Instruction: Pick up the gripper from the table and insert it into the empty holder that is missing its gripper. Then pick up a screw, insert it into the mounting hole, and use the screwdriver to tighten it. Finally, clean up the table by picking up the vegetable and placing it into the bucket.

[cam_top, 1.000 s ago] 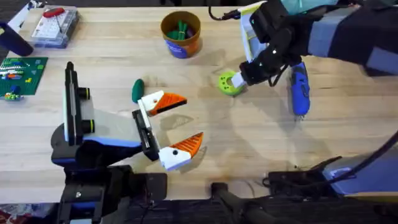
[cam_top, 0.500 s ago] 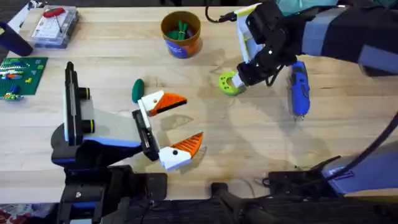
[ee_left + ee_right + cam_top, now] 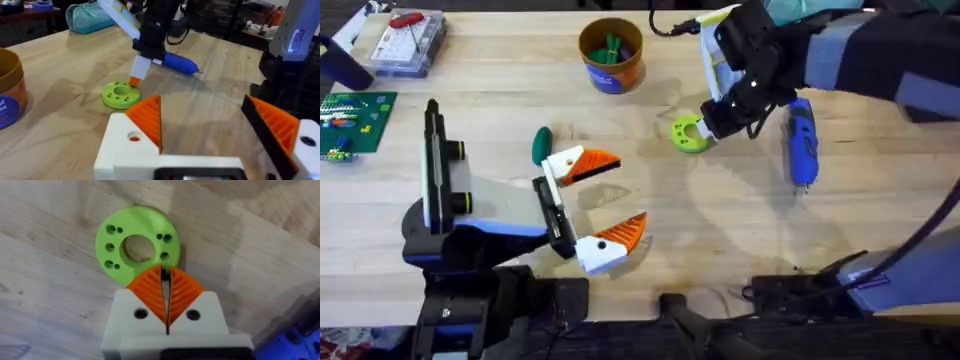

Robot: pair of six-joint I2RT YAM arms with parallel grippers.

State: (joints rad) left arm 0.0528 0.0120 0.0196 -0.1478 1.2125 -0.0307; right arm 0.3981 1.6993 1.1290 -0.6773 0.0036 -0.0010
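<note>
Right end effector (image 3: pixel 165 287) sits pressed together at the lime-green ring disc (image 3: pixel 136 245); my left end effector (image 3: pixel 215 135) is spread. Overhead, the vegetable (image 3: pixel 541 144) (dark green) lies beside the gripper (image 3: pixel 582 163) on the tabletop (image 3: pixel 720 220).

- Lime-green plastic ring-shaped disc (image 3: pixel 121 95) lies flat on the pale wooden surface (image 3: pixel 75 115), ahead of the white, orange-padded fingers (image 3: pixel 145 120).
- The other arm's orange-tipped gripper (image 3: pixel 135 79) touches its rim.

Black arm links with pale blue covers, white jaws, orange ribbed pads (image 3: pixel 184 291)
</note>
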